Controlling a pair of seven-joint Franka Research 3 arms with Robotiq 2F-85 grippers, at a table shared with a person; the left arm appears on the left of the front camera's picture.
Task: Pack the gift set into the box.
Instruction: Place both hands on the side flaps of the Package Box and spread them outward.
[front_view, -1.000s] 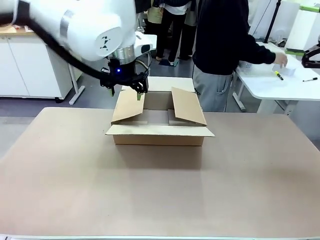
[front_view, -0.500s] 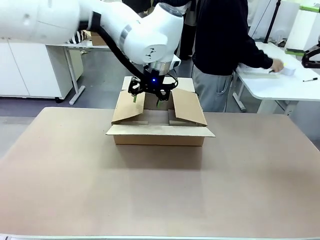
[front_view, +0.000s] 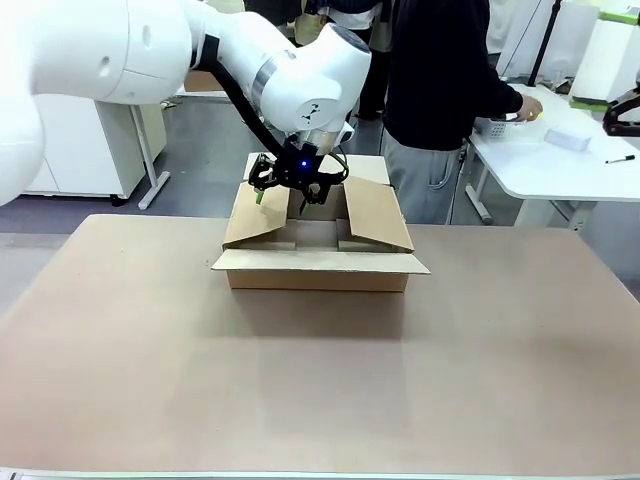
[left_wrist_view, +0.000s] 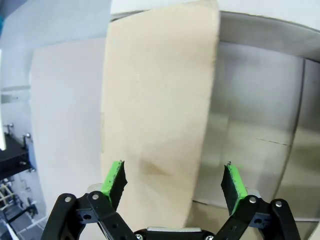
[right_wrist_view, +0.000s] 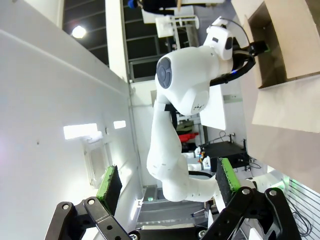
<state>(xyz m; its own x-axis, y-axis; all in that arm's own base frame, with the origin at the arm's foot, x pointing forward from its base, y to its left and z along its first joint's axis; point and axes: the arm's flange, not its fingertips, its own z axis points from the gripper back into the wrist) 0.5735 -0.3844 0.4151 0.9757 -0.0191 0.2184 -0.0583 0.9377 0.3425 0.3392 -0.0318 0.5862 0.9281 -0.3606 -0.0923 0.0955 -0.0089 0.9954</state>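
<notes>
The box (front_view: 318, 272), a plain brown carton, sits open on the table's far half, with its left flap (front_view: 256, 214) and right flap (front_view: 376, 214) slanting up. My left gripper (front_view: 287, 191) hangs open just above the box's left side. In the left wrist view its green fingertips (left_wrist_view: 114, 176) straddle that left flap (left_wrist_view: 156, 120), with the box floor (left_wrist_view: 250, 135) beyond. My right gripper (right_wrist_view: 168, 182) is open and holds nothing; it looks sideways at the left arm and the box (right_wrist_view: 280, 55). The gift set is out of view.
A person in a dark top (front_view: 440, 70) stands behind the box, reaching a hand (front_view: 527, 106) over a white side table (front_view: 560, 165) at the right. The brown tabletop (front_view: 320, 380) spreads wide in front of the box.
My left gripper swung right from beside the left flap to over the box, then eased slightly left. The person's hand drew back along the side table.
</notes>
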